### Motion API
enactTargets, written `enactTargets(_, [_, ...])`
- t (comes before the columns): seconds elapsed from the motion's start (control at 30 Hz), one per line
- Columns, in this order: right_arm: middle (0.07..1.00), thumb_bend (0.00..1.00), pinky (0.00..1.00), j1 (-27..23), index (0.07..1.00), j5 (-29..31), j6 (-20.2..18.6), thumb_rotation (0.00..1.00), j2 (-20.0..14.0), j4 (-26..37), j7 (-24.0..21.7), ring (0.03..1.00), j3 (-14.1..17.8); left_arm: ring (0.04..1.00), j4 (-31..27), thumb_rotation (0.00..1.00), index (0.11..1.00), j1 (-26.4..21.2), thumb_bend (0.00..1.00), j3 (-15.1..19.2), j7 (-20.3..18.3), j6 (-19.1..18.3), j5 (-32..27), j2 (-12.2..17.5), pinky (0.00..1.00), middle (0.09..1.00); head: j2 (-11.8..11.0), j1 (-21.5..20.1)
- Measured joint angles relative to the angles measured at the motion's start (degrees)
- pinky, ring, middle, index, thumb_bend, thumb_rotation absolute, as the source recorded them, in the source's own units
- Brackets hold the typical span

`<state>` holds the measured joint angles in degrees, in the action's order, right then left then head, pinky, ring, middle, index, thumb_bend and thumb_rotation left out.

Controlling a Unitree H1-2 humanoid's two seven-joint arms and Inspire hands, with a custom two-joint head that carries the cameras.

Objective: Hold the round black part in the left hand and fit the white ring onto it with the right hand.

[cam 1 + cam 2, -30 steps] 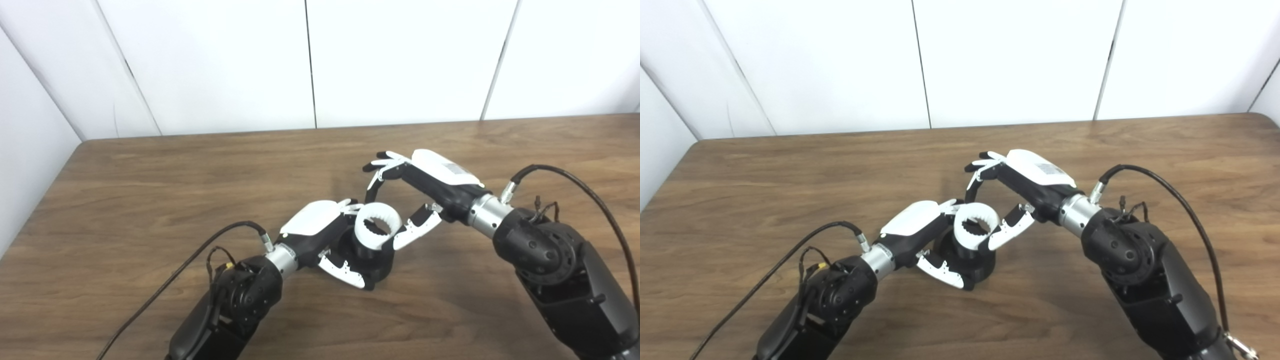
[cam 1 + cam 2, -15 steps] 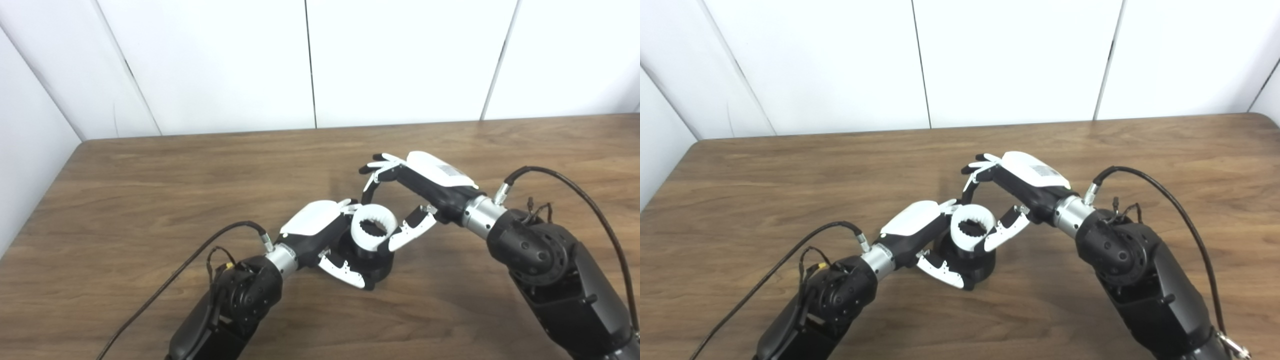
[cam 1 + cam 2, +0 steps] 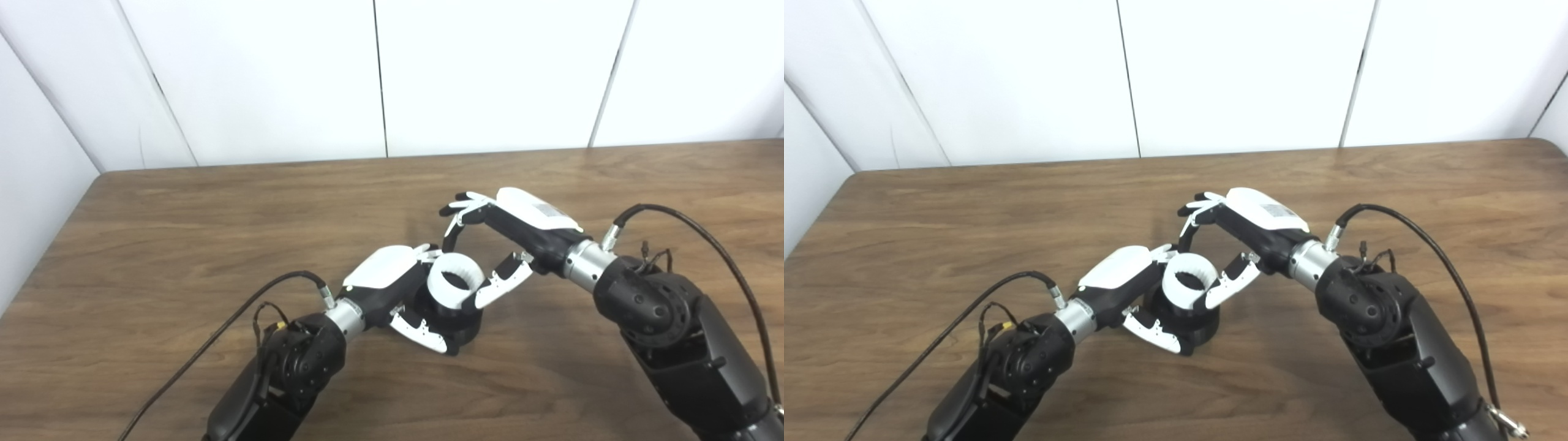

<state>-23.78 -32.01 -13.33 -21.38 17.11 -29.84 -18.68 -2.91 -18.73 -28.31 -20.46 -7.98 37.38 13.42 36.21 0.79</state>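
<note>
- The white ring (image 3: pixel 454 281) sat atop the round black part (image 3: pixel 452 321), near the table's (image 3: pixel 184 233) middle.
- The left hand (image 3: pixel 392 288) clasped the black part; the right hand (image 3: pixel 499 245) pinched the ring.
- The right eye view alone showed the table's far right corner.
- Bare wood lay all around.

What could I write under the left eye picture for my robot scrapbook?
The left hand steadies a round black part on the table while the right hand fits a white ring on top.
</note>
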Motion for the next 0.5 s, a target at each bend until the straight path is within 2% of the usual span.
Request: enactTargets(0.5, [0.880, 0.88, 0.89, 0.2, 0.584, 0.2, 0.9, 0.25, 0.9, -1.4, 0.1, 0.980, -0.3, 0.992, 0.0, 0.34, 0.711, 0.0, 0.90, 0.1, -0.1, -0.1, -0.1, 0.0, 0.90, 0.942, 0.0, -0.3])
